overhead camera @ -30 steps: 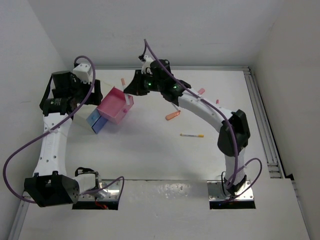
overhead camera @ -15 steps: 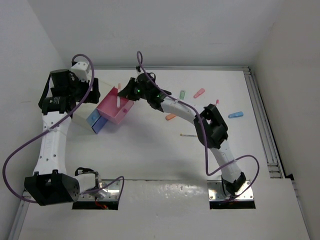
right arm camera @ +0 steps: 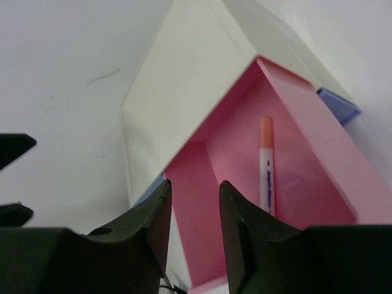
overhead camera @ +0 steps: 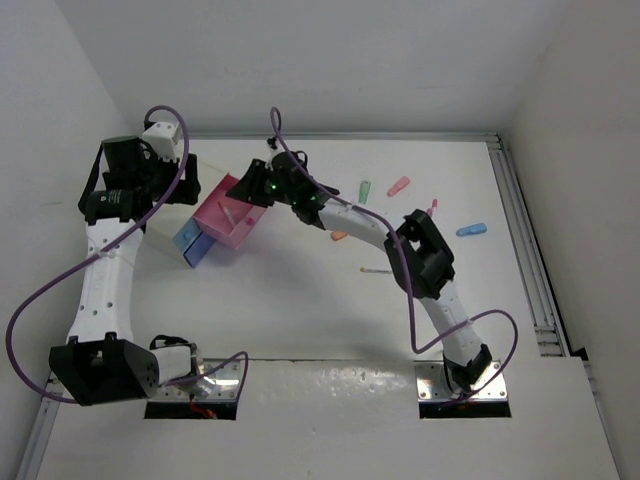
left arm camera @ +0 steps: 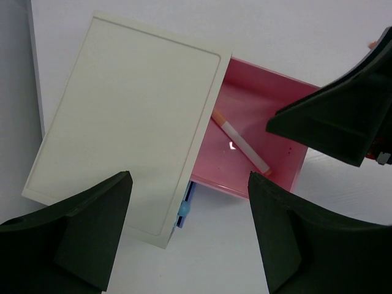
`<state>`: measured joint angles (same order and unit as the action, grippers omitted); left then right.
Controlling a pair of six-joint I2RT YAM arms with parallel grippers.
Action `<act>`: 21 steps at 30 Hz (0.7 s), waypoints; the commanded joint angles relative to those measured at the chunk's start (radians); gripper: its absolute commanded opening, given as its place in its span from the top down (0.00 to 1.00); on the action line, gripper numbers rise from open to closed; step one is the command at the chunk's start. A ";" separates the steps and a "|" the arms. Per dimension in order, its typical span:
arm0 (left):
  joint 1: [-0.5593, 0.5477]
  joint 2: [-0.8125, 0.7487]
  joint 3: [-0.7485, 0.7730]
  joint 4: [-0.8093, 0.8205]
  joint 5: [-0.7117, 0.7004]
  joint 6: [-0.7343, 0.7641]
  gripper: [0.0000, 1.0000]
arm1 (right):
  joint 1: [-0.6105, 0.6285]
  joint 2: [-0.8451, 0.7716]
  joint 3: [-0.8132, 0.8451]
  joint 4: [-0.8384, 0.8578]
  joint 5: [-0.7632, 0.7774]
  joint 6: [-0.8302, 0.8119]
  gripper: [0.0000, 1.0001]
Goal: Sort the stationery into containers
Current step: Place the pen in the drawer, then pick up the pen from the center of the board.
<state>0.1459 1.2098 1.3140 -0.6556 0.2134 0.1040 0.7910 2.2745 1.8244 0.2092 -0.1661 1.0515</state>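
Bearing illegible print; pen (right arm camera: 266, 168) in box (right arm camera: 318, 153)

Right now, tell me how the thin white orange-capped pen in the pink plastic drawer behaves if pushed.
The slim, straight pen is probably light and stiff. Its round barrel likely rolls until the pink drawer stops it.

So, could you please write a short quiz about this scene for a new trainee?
1. True or false: the pen lies inside the pink drawer.
2. What does the right gripper hold? A) the pen B) the edge of the pink drawer C) nothing
3. Fill in the colour: the left gripper hovers open above a ___ cabinet.

Key: 1 true; 2 C; 3 white.
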 commanded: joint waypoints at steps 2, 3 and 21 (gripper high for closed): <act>0.014 -0.016 0.041 0.040 0.024 -0.009 0.17 | -0.013 -0.144 -0.065 0.030 -0.026 -0.013 0.64; 0.014 -0.019 0.039 0.045 0.027 -0.010 0.17 | -0.022 -0.192 -0.095 0.026 -0.030 -0.040 0.64; -0.104 -0.012 0.005 0.091 0.129 0.029 0.18 | -0.423 -0.635 -0.620 -0.907 -0.101 -1.332 0.72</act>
<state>0.0582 1.2098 1.3113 -0.6094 0.3183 0.1211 0.3939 1.6131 1.3014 -0.4896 -0.2924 -0.0139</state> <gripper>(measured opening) 0.820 0.285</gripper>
